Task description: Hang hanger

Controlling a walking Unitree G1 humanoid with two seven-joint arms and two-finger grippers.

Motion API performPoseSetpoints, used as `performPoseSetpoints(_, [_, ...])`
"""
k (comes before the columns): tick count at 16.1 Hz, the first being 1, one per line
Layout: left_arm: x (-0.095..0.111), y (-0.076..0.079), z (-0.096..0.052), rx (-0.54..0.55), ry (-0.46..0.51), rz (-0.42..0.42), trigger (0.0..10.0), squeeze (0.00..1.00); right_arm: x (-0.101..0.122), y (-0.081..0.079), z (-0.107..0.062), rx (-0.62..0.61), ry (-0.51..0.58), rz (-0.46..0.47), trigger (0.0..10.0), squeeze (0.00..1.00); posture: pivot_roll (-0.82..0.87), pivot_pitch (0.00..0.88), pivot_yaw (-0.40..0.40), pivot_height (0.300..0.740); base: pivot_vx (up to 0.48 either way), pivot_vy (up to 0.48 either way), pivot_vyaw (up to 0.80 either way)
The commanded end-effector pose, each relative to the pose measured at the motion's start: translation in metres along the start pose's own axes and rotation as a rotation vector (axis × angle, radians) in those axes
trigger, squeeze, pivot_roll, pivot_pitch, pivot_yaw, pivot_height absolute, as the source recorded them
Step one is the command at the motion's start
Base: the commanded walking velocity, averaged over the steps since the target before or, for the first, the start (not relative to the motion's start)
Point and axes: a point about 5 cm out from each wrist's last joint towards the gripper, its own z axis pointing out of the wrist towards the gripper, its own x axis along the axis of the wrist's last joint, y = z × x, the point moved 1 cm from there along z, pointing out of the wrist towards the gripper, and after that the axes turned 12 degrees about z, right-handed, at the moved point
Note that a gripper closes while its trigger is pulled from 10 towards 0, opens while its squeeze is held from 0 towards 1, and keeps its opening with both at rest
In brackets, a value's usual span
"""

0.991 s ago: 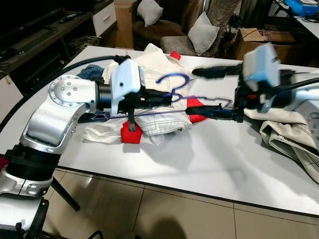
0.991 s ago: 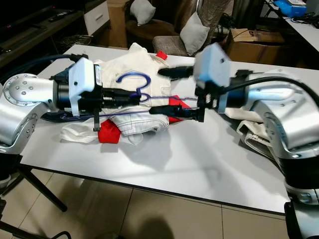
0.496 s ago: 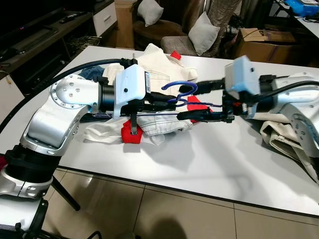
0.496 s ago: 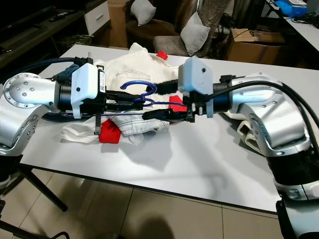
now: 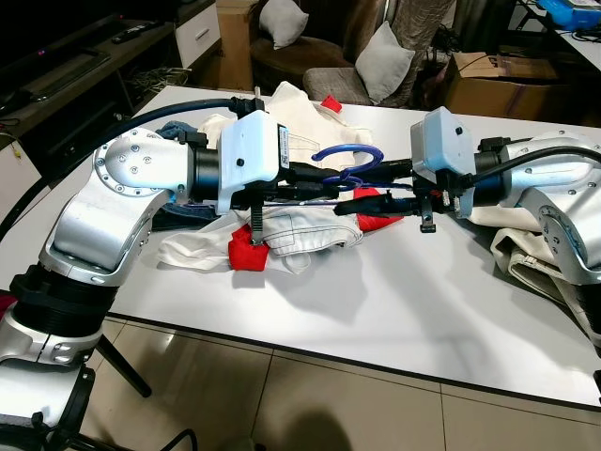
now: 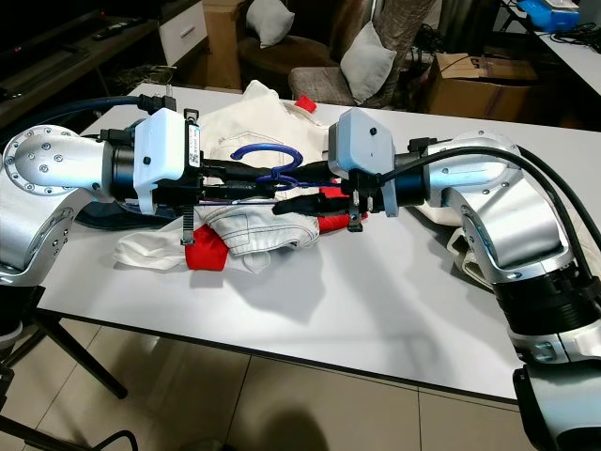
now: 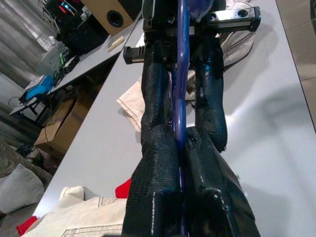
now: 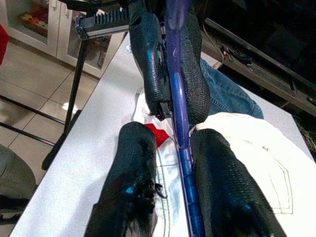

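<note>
A blue wire hanger (image 5: 346, 155) is held over the table, hook up, above a white garment with red patches (image 5: 302, 231). My left gripper (image 5: 324, 185) reaches in from the left and is shut on the hanger's upper bar, just below the hook. From the right, my right gripper (image 5: 368, 187) meets it nose to nose. Its two fingers (image 8: 129, 183) stand open on either side of the same bar (image 8: 180, 129), with a gap on one side. The bar touches the other finger (image 8: 224, 190).
The white table (image 5: 404, 301) has bare room in front of the clothes. A beige garment (image 5: 545, 272) lies at the right edge and jeans (image 5: 175, 135) behind my left arm. Cushioned chairs (image 5: 380, 52) and a cardboard box (image 5: 488, 70) stand beyond the table.
My right gripper has moved left up to the left gripper, and its wide-open fingers have narrowed around the hanger bar. The left gripper kept its hold and raised the hanger a little.
</note>
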Motion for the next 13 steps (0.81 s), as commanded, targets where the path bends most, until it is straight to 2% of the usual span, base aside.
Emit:
performPoseSetpoints(1, [0.009, -0.002, 0.001, -0.007, 0.023, 0.034, 10.0, 0.0, 0.006, 0.001, 0.002, 0.012, 0.007, -0.022, 0.0, 0.0, -0.08, 0.0, 0.04, 0.74, 0.0, 0.0, 0.0])
performPoseSetpoints(8, [0.005, -0.005, 0.0, 0.0, 0.031, 0.022, 10.0, 0.0, 0.005, -0.003, 0.003, 0.052, 0.02, -0.009, 0.0, 0.0, -0.08, 0.0, 0.043, 0.74, 0.0, 0.0, 0.0])
performPoseSetpoints(9, [0.005, -0.007, -0.003, 0.006, 0.048, 0.003, 10.0, 0.72, 0.005, -0.003, 0.003, 0.054, 0.021, -0.007, 0.0, 0.0, -0.08, 0.0, 0.042, 0.74, 0.0, 0.0, 0.0])
performPoseSetpoints(10, [0.006, -0.008, -0.006, -0.001, 0.075, -0.028, 10.0, 1.0, 0.005, -0.004, 0.003, 0.056, 0.022, -0.006, 0.0, 0.0, -0.08, 0.0, 0.043, 0.74, 0.0, 0.0, 0.0])
performPoseSetpoints(13, [0.01, -0.01, -0.012, -0.006, 0.114, -0.047, 10.0, 1.0, 0.003, -0.004, 0.002, 0.056, 0.022, 0.002, 0.0, 0.0, -0.08, 0.0, 0.045, 0.74, 0.0, 0.0, 0.0])
